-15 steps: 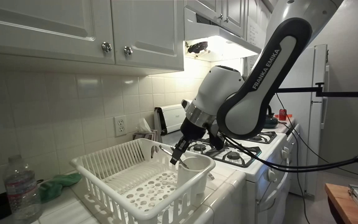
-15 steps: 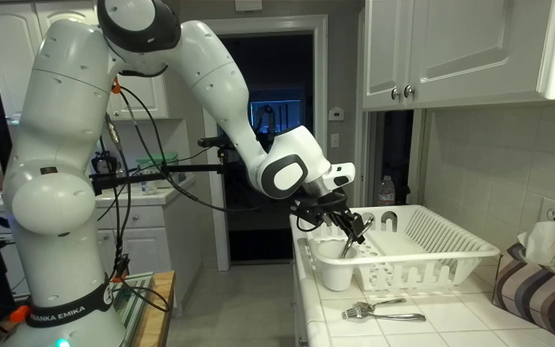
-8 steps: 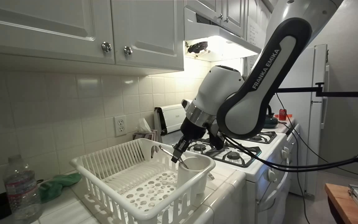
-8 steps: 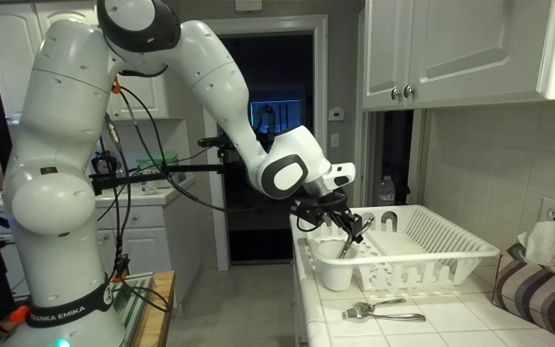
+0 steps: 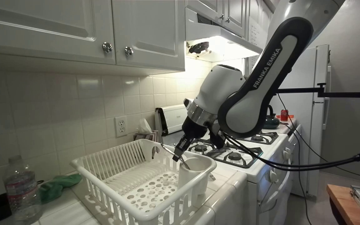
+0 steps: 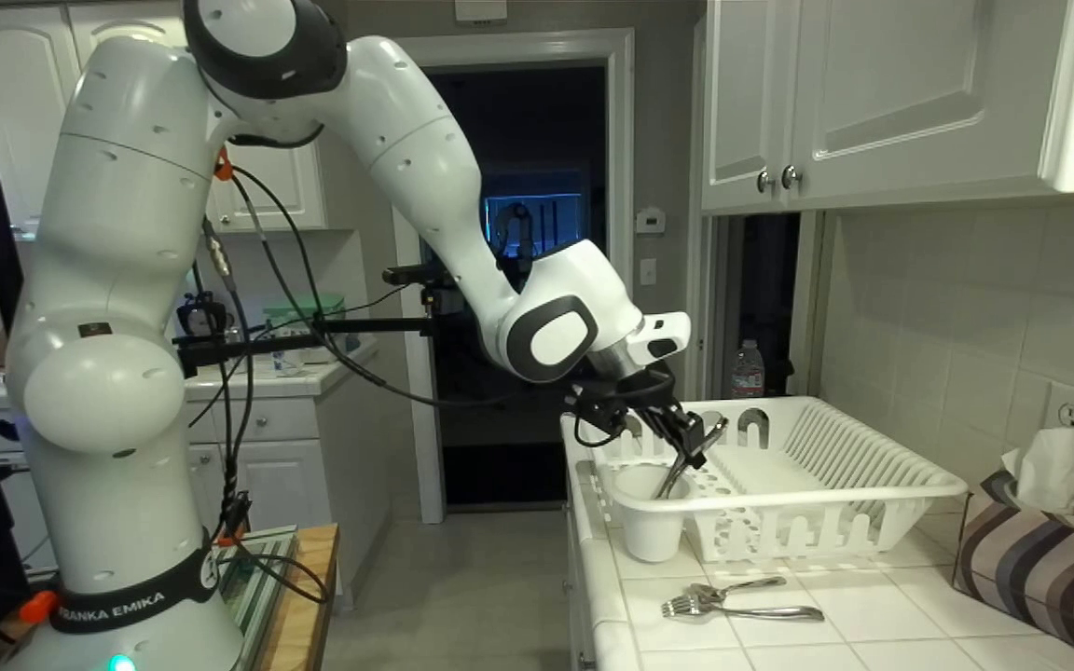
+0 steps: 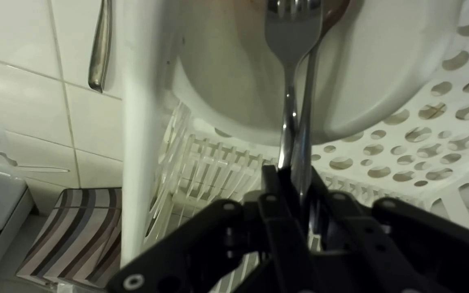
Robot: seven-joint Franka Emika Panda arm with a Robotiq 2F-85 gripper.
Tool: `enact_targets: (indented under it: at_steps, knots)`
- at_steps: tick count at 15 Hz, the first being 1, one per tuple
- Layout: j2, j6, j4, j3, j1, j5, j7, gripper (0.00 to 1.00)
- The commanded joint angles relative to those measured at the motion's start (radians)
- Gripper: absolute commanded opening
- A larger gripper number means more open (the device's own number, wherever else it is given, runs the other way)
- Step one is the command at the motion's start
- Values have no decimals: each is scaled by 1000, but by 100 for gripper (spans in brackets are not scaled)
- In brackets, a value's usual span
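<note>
My gripper point(image 7: 291, 169) is shut on the handles of two metal utensils. One is a fork point(image 7: 293, 38), tines down inside the white cup point(image 7: 381, 81). Crossing behind it is a second utensil point(image 7: 309, 83), probably a spoon, its bowl partly cut off by the frame edge. In an exterior view the gripper point(image 6: 694, 455) hangs tilted just above the cup point(image 6: 651, 527), at the corner of the white dish rack point(image 6: 807, 499). Handle ends stick out past the fingertips, leaning over the rack. How deep the lower ends reach is hidden by the cup wall in both exterior views.
A fork point(image 6: 775, 613) and another utensil point(image 6: 756, 584) lie on the tiled counter beside the rack. A striped tissue box point(image 6: 1022, 559) stands near the wall. A bottle point(image 5: 22, 193) and green cloth point(image 5: 58, 186) sit beyond the rack; a gas stove point(image 5: 217, 170) adjoins the counter.
The gripper has closed on the utensil handles. The handle ends sticking out have barely moved. The rack and cup stay put.
</note>
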Motion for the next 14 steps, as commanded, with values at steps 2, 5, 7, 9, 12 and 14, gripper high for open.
enact_targets:
  at_steps: [2, 5, 7, 9, 12, 14]
  knots:
    - [-94, -40, -14, -1, 3, 16, 25, 4]
    - [-130, -53, -3, -2, -1, 17, 36, 4]
    - [-143, -52, 4, -11, 0, 16, 45, 4]
    - [-154, -50, 11, -21, 1, 13, 56, 4]
    - [-160, -54, 23, -40, 7, 6, 72, 4]
    - [-159, -46, 23, -49, 11, 1, 75, 4]
